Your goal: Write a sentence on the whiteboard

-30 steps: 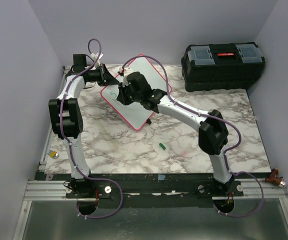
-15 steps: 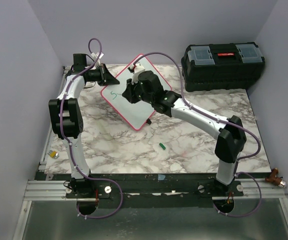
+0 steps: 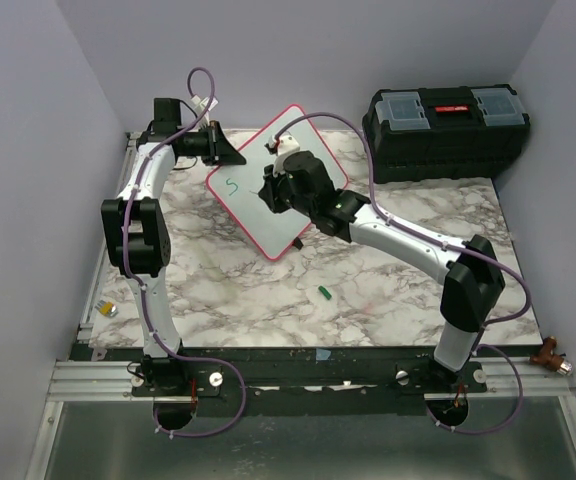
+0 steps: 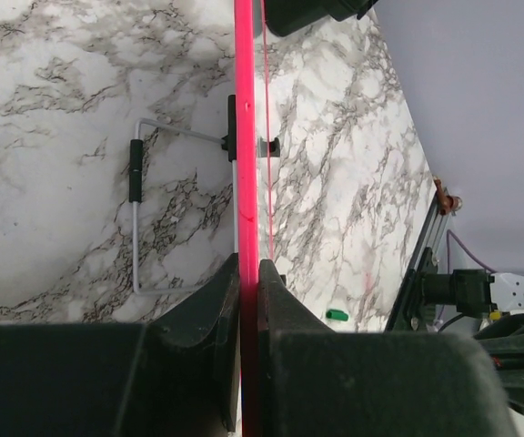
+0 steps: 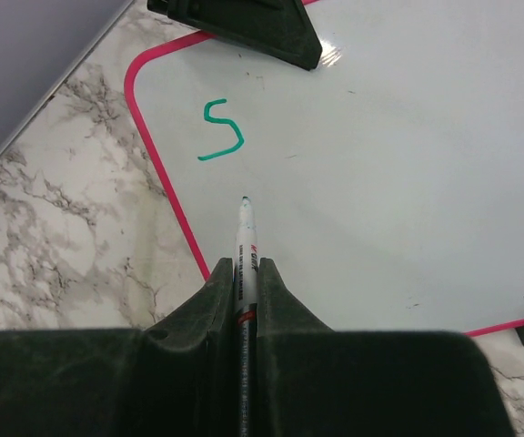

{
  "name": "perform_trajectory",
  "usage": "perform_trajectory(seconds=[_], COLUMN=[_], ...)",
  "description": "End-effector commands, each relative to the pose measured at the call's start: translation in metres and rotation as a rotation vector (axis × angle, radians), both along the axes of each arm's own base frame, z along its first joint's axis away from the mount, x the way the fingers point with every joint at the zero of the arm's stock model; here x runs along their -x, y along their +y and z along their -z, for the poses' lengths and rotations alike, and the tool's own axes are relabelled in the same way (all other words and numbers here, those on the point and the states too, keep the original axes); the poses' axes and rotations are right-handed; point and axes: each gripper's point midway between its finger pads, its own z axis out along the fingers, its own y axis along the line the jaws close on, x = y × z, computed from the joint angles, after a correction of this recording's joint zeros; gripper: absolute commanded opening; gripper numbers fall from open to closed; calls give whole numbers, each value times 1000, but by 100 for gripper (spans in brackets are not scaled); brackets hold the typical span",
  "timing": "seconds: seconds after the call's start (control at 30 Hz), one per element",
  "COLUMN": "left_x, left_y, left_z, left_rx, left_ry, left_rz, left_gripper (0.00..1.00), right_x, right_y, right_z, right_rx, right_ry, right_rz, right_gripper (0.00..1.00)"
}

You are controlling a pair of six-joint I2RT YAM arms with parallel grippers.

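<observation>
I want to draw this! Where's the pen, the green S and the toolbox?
pen (image 5: 246, 235): right wrist view, white barrel.
green S (image 5: 225, 127): right wrist view, middle stroke.
toolbox (image 3: 446, 150): top view, black front.

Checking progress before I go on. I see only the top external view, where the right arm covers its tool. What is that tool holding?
Observer: A marker, clamped in the right tool, with its tip aimed at the whiteboard near a green S.
Operator: And the other arm?
Observer: The left tool is shut on the whiteboard's edge, one finger on each side.
Operator: Anything behind the board?
Observer: A wire stand, clipped to its back.
</observation>
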Motion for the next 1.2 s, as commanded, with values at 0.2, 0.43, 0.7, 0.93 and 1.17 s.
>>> perform_trajectory(seconds=[0.2, 0.43, 0.7, 0.93, 1.17], left_x=[10, 12, 12, 12, 12], left_y=[-12, -19, -25, -25, -25], left_z=[-3, -2, 0, -1, -2], left_rx=[17, 11, -2, -7, -6], left_ry=[-32, -28, -23, -28, -28], left_rz=[93, 103, 103, 102, 102], left_gripper=[0, 0, 0, 0, 0], right_x=[-5, -11, -27, -36, -40], right_y=[-16, -11, 5, 22, 28], right_z=[-23, -26, -27, -19, -2], right_rx=[0, -14, -23, -20, -4], right_ry=[-66, -59, -58, -42, -14], right_rz=[29, 6, -26, -46, -54], right_gripper=[1, 1, 1, 1, 1])
